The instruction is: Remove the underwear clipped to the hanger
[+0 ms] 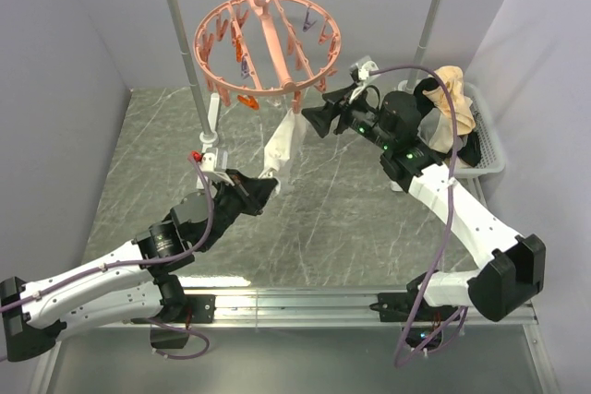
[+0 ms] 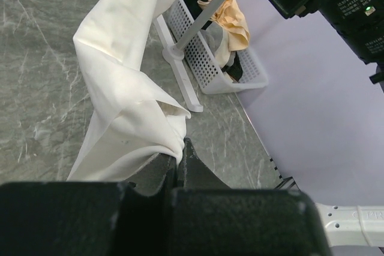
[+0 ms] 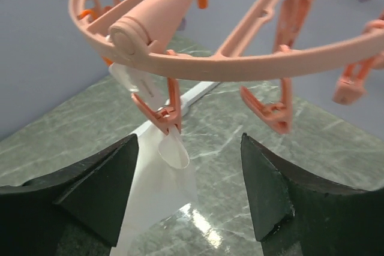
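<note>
The salmon-pink hanger (image 1: pixel 268 43) hangs by its hook from the silver rail. One cream-white underwear (image 1: pixel 280 149) hangs from a salmon-pink clip (image 3: pixel 163 112) on the ring's near side. My left gripper (image 1: pixel 272 182) is shut on the garment's lower end; the left wrist view shows the cloth (image 2: pixel 129 112) pinched between the fingers. My right gripper (image 1: pixel 309 119) is open, just right of the garment's top, below the ring; its fingertips (image 3: pixel 123 154) are still short of the clip and the cloth (image 3: pixel 162 178).
A white mesh basket (image 1: pixel 489 149) at the right holds removed beige, black and grey garments (image 1: pixel 452 103). The rail's posts (image 1: pixel 189 71) stand on white feet. Several empty clips (image 3: pixel 273 112) dangle from the ring. Purple walls close in on both sides.
</note>
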Motion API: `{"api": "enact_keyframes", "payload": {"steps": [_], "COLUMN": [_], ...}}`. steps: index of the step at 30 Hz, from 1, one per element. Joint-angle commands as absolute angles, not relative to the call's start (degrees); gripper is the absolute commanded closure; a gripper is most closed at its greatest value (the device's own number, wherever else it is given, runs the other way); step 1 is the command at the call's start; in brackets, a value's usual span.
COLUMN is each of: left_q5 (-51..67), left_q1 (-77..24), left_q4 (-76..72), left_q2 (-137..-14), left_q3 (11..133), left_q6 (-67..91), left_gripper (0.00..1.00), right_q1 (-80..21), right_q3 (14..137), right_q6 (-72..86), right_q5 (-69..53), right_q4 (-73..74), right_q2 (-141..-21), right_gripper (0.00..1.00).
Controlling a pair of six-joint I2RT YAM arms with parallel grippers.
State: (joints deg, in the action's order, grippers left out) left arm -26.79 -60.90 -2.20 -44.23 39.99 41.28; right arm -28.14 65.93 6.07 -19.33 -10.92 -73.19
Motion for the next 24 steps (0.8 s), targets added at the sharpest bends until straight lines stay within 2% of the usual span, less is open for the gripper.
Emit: {"api": "enact_keyframes", "payload": {"steps": [1,8,18,23,24], "left_q5": [-25.93,-25.49,-24.52,-24.08,-24.00], "left_q1": [-61.17,-61.17,-61.17,-61.17,-61.17], "left_q4": [-2.46,-1.93,-2.55,-2.81,-2.81], "left_q2": [-42.98,-42.80,-43.33,-43.77,-43.68], "left_q3": [40.52,41.04,41.48,41.57,41.57], "left_q6": [41.84,41.75,41.92,42.10,42.19], "left_gripper": [1.00,1.00,1.00,1.00,1.00], "right_q1": [-27.77,-27.86,-27.86,-27.86,-27.86], "right_q3": [71.18,74.62,76.64,77.95,78.13], "right_q6": [5.01,5.18,7.91,10.46,10.63], "right_q5": [-29.17,-35.33,-35.77,-36.03,-36.04], "right_q4": [-12.22,-10.28,-13.26,-15.12,-15.29], "right_q2": [-75.57,-80.06,-84.11,-85.60,-85.69], "right_gripper": [0.23,0.17,0.19,0.35,0.44]}}
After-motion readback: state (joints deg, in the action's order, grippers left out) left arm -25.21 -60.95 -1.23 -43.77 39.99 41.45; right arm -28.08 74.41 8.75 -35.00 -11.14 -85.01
